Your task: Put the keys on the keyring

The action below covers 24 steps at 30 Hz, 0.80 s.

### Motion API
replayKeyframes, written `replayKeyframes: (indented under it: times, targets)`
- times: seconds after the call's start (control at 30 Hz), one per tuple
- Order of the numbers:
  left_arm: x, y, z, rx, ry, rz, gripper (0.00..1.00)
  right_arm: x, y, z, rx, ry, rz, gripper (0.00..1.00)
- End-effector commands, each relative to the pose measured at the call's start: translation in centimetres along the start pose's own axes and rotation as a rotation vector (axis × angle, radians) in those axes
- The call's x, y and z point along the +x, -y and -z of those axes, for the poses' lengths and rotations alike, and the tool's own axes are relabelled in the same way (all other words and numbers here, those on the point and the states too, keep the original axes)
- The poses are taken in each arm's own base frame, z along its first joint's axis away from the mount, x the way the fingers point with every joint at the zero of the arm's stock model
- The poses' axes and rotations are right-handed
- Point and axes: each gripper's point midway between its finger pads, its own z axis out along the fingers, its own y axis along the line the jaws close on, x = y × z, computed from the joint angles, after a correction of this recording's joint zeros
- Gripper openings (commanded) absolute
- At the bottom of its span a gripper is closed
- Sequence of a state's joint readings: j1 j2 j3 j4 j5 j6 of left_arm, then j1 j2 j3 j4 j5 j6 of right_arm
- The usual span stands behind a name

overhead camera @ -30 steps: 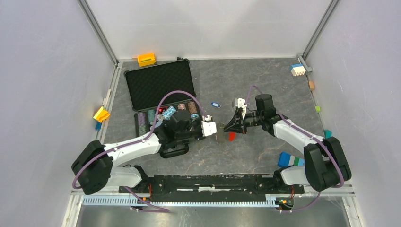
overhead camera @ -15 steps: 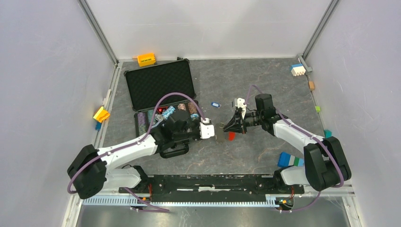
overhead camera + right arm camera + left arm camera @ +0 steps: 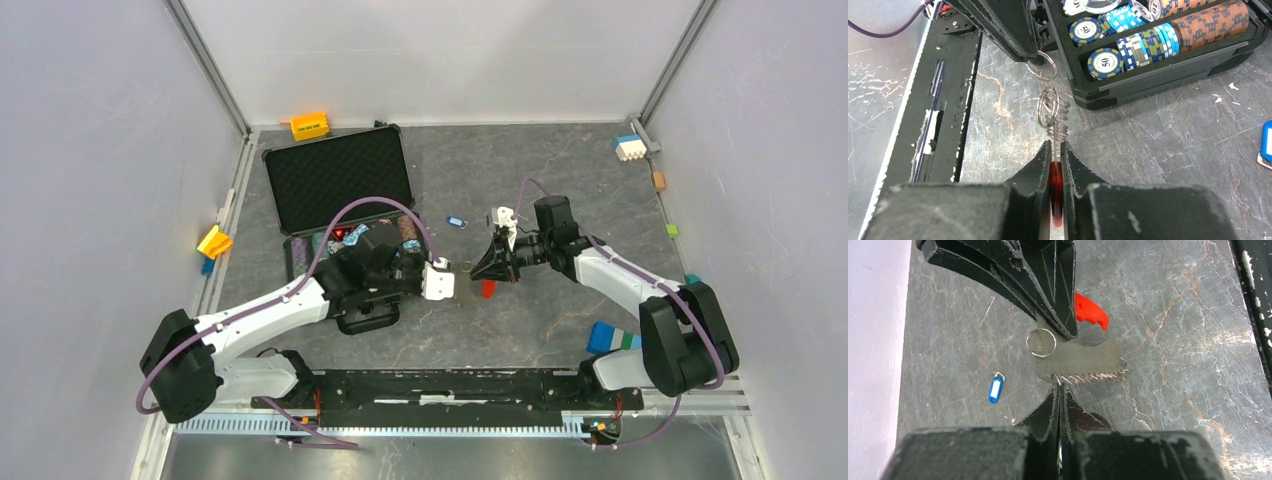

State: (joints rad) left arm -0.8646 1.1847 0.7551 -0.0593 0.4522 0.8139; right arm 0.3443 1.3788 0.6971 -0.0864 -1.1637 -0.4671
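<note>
The left pincer (image 3: 1058,390) was closed tight on a separate metal ring, beside the keyring's row of small metal coils. The right pincer (image 3: 1055,150) was closed too, on the red strip (image 3: 1090,315) at the other end. So the keyring was held by the right pincer alone, with its long axis running left to right. The key (image 3: 456,221) with the blue head lay free on the worktop (image 3: 1173,340), just beyond both pincers toward the far edge, its long axis also about left to right. Both pincers seemed about equally near to it, though the top view was too small to be sure. The open case of chips (image 3: 340,180) stood toward the left edge, and pale walls (image 3: 100,150) closed the room on three sides.
</note>
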Motion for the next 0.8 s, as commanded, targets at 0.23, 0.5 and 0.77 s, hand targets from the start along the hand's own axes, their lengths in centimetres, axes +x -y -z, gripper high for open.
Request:
replayKeyframes:
  times: [0.23,0.5,0.77]
  targets:
    - [-3.1,-1.7,0.0,-0.009,0.075,0.004,0.02,-2.9,1.0,0.9,0.04,-0.011,0.137,0.57]
    - [-3.8,-1.9,0.1,-0.026,0.094,0.122,0.02,-6.5,0.3,2.4,0.08,-0.01,0.302,0.59]
    - [-4.4,-2.0,0.2,-0.044,0.119,0.211,0.02,-7.6,-1.3,1.6,0.095,0.043,0.344,0.49]
